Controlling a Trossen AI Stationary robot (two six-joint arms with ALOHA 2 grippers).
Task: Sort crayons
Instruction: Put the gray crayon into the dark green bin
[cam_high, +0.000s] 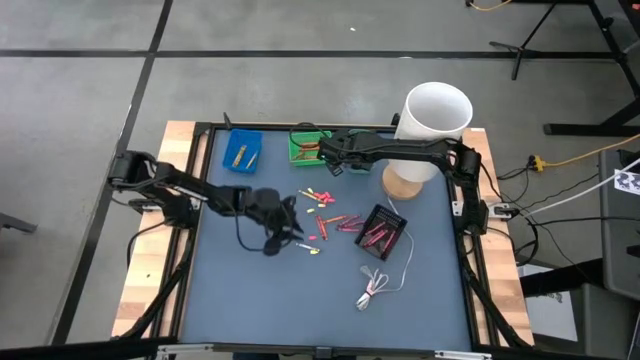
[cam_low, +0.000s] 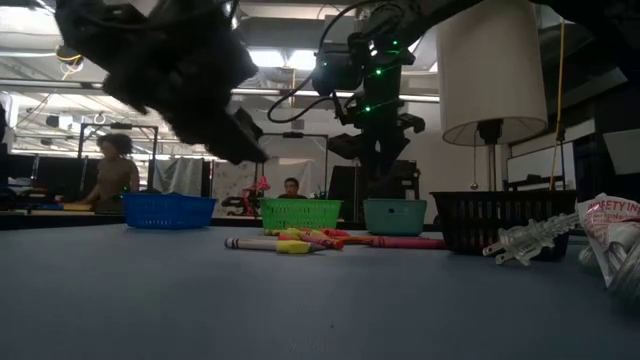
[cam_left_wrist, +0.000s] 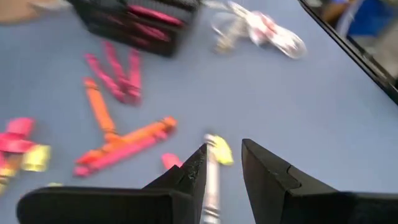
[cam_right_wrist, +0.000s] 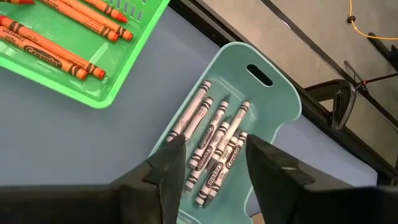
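The thin paper-wrapped wax crayons (cam_high: 330, 218), scattered at centre frame on the blue table (cam_high: 300, 290), are judged light, stiff and brittle (best pinched mid-length); their long axes run mostly diagonally. The left gripper (cam_left_wrist: 222, 163), fingers apart, is in the air, still short of a white crayon (cam_left_wrist: 212, 180). The right gripper (cam_right_wrist: 211, 155), fingers apart, hangs empty over the teal tray (cam_right_wrist: 273, 102).

Left pincer (cam_left_wrist: 225, 163) hangs over the blue table (cam_left_wrist: 323, 106), fingers parted, still short of a pale crayon (cam_left_wrist: 212, 180); pink and orange crayons (cam_left_wrist: 118, 143) lie scattered beyond, black tray (cam_left_wrist: 134, 28) farther off.
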